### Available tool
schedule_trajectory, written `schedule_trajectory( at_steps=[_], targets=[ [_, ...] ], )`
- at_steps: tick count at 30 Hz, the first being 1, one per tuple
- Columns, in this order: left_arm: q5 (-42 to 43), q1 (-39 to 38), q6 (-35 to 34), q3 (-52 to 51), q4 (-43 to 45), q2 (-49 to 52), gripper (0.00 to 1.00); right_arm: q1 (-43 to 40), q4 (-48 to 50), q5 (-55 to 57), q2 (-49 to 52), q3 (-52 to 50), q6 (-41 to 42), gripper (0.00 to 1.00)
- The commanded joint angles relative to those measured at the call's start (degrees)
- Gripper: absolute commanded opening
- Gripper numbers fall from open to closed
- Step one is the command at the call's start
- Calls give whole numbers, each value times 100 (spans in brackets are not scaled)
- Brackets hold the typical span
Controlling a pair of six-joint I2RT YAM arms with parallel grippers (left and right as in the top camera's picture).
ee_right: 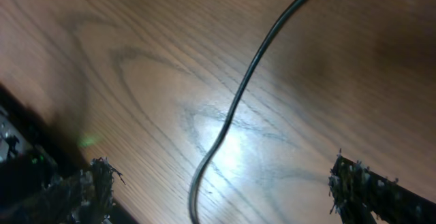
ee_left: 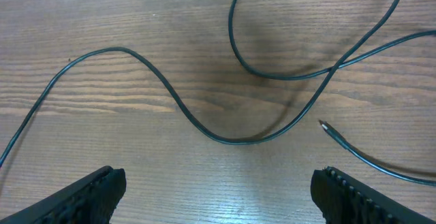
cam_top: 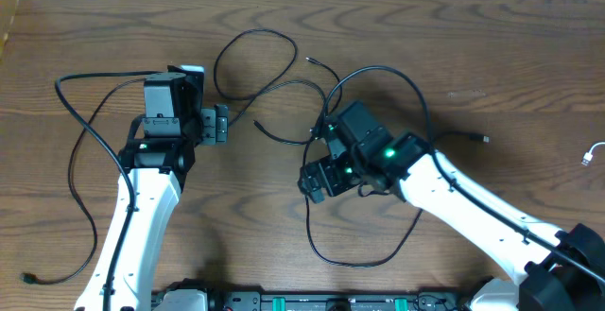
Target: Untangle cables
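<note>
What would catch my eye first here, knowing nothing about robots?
Thin black cables loop and cross over the middle of the wooden table. Two white arms reach in over them, the left gripper and right gripper both open, a strand lying below the right one's fingers. A short white cable peeks in at the far right edge.

Overhead looks straight down; wrist cameras, seemingly close, share its table [cam_top: 492, 56].
</note>
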Motion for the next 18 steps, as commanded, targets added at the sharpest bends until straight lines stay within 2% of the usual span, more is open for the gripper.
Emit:
schedule_trajectory(
  at_steps=[1, 9, 18],
  targets=[
    [-13, 22, -13, -22, -17, -46, 92, 402, 72, 581, 260, 20, 737, 99],
    [-13, 22, -13, -22, -15, -46, 92, 1180, 146, 1344, 1191, 20, 1552, 94],
    [-13, 22, -13, -22, -15, -46, 92, 1486, 450, 1351, 1773, 20, 1580, 80]
  ],
)
